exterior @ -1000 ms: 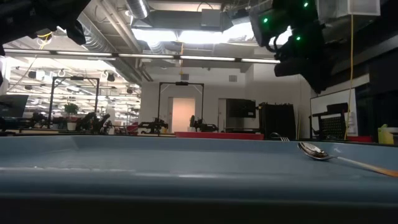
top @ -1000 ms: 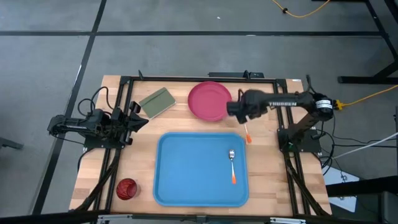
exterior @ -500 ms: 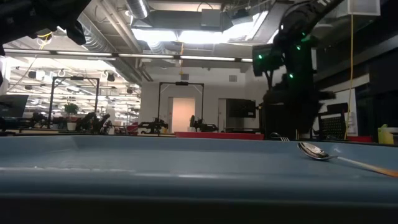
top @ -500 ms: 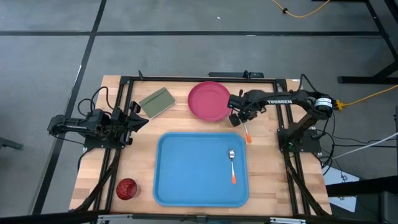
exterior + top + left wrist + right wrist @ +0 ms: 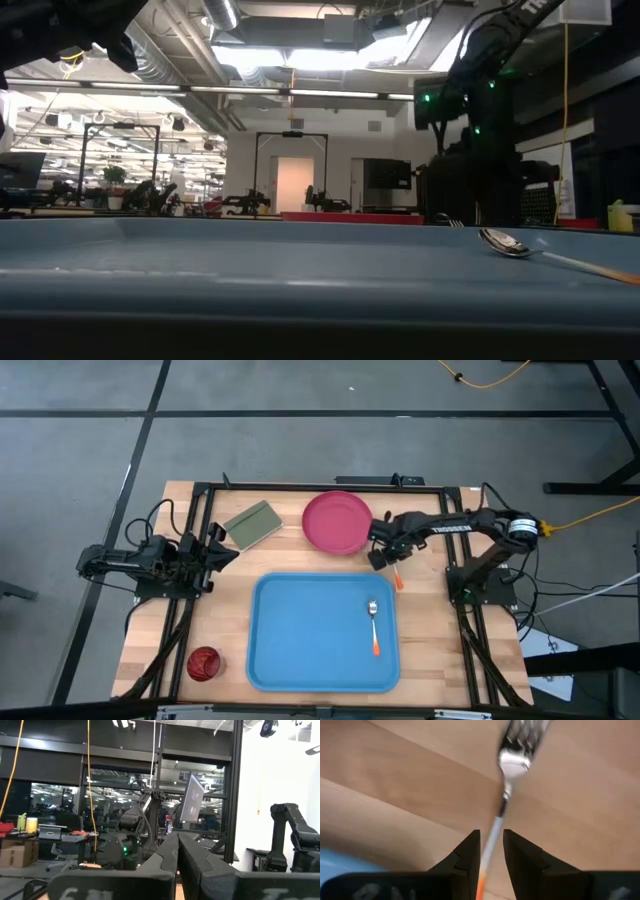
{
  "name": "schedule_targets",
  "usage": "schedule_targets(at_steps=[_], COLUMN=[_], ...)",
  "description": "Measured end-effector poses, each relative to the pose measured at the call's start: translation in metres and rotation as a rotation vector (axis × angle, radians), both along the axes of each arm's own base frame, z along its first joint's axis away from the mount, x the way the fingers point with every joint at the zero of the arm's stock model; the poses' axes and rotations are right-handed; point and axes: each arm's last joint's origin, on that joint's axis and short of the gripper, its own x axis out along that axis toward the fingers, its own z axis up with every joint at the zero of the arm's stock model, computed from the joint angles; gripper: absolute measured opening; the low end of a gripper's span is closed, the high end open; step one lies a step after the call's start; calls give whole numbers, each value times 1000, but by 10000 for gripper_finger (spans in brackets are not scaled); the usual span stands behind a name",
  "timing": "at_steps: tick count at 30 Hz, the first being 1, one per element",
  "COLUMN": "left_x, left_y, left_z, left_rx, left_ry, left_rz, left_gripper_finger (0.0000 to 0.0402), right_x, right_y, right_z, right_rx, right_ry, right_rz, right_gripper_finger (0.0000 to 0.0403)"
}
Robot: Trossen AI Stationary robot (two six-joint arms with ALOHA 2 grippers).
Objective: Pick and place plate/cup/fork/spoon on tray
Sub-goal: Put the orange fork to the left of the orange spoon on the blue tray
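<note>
Grabbing the fork [image 5: 512, 765] now: right gripper [image 5: 490, 851] straddles its neck, fingers not clenched yet. Next, squeeze and lift toward the tray [image 5: 300, 630].

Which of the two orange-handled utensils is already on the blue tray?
The spoon; it lies inside the tray. The fork is on the table, between the right gripper fingers.

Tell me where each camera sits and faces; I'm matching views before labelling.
High: above the table, straight down; both arms show, left gripper parked left, right gripper at the fork.
Low: at table height, level across the tray into the room; right arm beyond the spoon.
Left wrist: on the left arm, facing the room; its shut fingers show.
Right wrist: on the right arm, facing down at the fork; its open fingers straddle the handle.
Shared: high and low both show the spoon on the tray.
</note>
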Motion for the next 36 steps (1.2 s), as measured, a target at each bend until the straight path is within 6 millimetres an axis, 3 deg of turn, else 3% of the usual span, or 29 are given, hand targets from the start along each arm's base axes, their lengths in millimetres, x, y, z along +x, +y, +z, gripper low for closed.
schedule_targets(at_steps=[8,23,32,36], left_x=[0,0,0,0], left_y=[0,0,0,0], left_z=[0,0,1,1], left_rx=[0,1,0,-1], left_ry=[-1,-2,-7,-7], left_rz=[0,-1,-1,-2], left_gripper_finger=[0,0,0,0], right_x=[-1,-16,-11,-10], right_y=[-2,5,3,3], right_z=[5,-29,-24,-23], right_rx=[-58,-33,-59,-66], right_ry=[-8,-87,-73,-73], right_rz=[-42,-101,-117,-118], right_gripper_finger=[90,90,89,70])
